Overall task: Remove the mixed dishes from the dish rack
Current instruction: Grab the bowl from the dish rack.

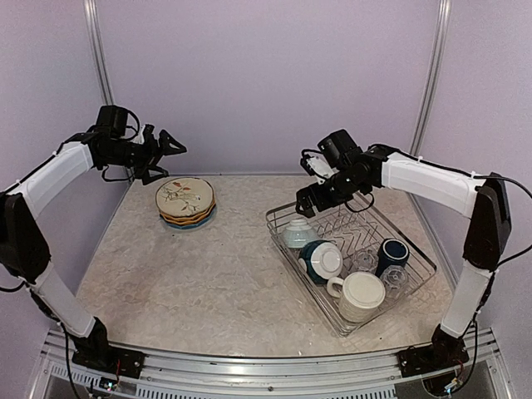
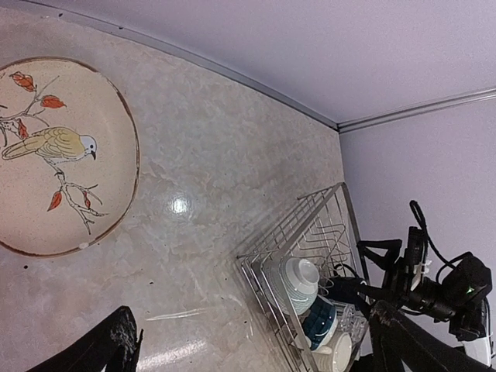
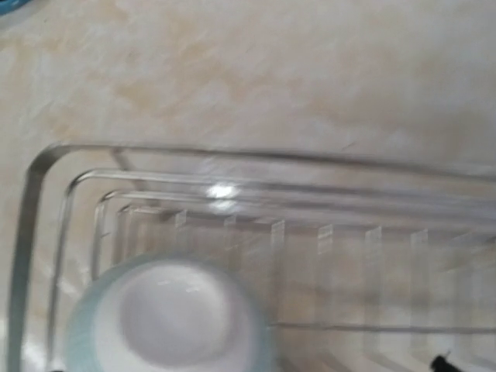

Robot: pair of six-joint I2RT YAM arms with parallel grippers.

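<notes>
Your left gripper (image 1: 169,148) hangs spread wide and empty above the stacked plates (image 1: 185,202), and your right gripper (image 1: 306,205) hovers over the pale bowl (image 1: 298,233) in the far-left corner of the dish rack (image 1: 353,233), also spread wide; only the left wrist view shows the bird (image 2: 50,143) painted on the top plate (image 2: 101,194).

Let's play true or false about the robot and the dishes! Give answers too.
1. The plates are stacked on the table, outside the dish rack. True.
2. The top plate has a bird painted on it. True.
3. The left fingers hold a plate. False: they are open and empty, near the stack.
4. The large cream mug stands on the table. False: it is in the rack's near end.
5. The right fingers hang over the rack, near the pale bowl. True.
</notes>
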